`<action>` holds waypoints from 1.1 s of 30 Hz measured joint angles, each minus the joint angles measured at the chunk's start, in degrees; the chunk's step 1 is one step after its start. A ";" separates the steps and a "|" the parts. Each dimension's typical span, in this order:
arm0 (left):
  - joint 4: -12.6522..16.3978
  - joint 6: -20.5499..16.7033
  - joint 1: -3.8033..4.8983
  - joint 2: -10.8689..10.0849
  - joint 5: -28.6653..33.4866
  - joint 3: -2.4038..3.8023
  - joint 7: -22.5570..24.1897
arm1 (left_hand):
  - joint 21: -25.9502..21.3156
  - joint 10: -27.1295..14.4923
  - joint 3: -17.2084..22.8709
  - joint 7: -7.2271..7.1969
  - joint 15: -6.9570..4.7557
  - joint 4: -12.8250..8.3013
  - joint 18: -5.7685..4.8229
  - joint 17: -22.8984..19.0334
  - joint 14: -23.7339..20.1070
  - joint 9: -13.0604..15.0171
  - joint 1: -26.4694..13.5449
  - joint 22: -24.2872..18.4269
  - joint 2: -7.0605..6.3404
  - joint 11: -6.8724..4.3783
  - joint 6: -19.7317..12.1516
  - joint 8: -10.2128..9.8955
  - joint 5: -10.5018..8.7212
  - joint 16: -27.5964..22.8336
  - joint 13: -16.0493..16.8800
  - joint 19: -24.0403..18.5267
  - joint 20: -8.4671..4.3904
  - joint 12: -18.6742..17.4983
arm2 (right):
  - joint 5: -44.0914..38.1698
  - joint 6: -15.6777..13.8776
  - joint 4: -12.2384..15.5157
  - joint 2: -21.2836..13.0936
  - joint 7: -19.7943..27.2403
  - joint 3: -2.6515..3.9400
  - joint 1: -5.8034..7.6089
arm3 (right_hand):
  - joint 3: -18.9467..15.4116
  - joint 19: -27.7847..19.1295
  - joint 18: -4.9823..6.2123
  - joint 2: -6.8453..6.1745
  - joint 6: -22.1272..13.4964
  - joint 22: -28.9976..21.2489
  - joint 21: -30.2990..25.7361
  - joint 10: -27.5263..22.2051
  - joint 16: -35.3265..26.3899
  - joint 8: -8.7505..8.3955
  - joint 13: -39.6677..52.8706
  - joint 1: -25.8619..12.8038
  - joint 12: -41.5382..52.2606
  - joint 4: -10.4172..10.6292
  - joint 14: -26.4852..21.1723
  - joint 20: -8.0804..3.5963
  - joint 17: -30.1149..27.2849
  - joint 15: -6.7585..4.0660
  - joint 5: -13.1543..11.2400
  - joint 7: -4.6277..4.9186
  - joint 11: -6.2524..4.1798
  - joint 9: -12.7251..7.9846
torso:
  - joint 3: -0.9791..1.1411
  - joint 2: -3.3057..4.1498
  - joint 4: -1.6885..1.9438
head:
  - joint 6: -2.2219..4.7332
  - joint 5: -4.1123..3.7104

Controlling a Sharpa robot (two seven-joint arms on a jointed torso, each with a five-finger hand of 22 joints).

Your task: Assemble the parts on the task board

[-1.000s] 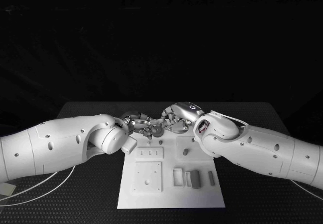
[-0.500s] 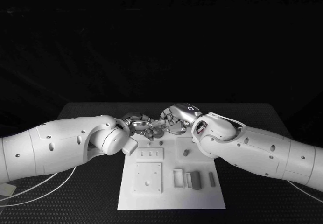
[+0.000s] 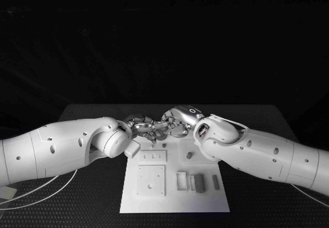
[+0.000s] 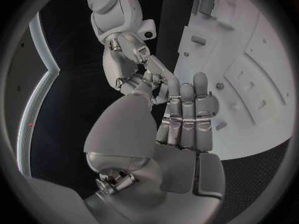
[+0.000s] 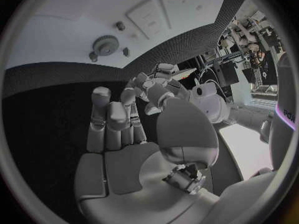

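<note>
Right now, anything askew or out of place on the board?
Nothing stands out. The task board lies flat and square on the table; the grey parts near its right side lie parallel. Both hands, left hand and right hand, meet at its far edge.

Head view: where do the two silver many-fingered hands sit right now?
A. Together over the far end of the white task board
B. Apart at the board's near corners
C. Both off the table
A: the left hand and right hand meet fingertip to fingertip above the far end of the white task board.
</note>
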 measured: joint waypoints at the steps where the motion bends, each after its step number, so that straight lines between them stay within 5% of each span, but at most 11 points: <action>1: -0.01 0.00 -0.01 0.00 0.00 -0.01 -0.01 | 0.00 0.00 0.00 0.00 0.00 0.00 0.00 0.00 0.00 0.00 0.00 0.00 0.00 0.00 0.00 0.00 0.00 0.00 0.00 0.00 0.00 0.00 | 0.00 0.00 0.00 0.05 -0.01 0.01 0.00 | 0.00 0.00 0.00 0.00 0.00 0.00 0.00 0.00 0.00 0.00 0.00 0.00 0.00 0.00 0.00 0.00 0.00 0.00 0.00 0.00 0.00 0.00 | 0.00 0.01 0.00 | -0.01 0.00; 22: -0.07 -0.16 -0.11 0.12 0.01 -0.07 -0.28 | 0.01 0.00 2.81 0.00 -0.22 -0.09 -0.24 -1.21 0.23 0.50 5.74 0.97 3.48 0.00 0.00 0.57 0.00 2.20 -0.38 0.25 -0.21 0.00 | 0.04 -0.06 -0.13 0.49 0.00 0.10 -0.16 | 0.00 -0.01 0.00 0.00 0.15 0.00 0.00 0.00 0.00 -0.11 0.11 0.00 0.00 0.00 0.10 0.02 0.00 0.10 0.00 -0.15 0.00 -0.04 | -0.02 0.02 -0.02 | -0.26 -0.10; 33: -0.19 -0.15 -0.21 0.13 0.01 -0.17 -0.96 | 0.23 0.00 3.26 -0.04 -0.38 0.07 -0.31 -2.11 0.41 0.59 3.96 1.63 3.49 0.00 0.04 0.69 0.00 3.31 -0.78 0.36 -0.30 0.00 | 0.13 -0.09 -0.41 0.83 0.01 0.17 -0.63 | 0.00 -0.01 0.00 0.00 0.13 0.00 0.00 -0.01 -0.21 -0.09 0.11 0.00 0.24 0.00 0.12 0.03 0.00 0.12 0.00 -0.13 0.01 -0.02 | -0.01 0.02 -0.02 | -0.30 -0.19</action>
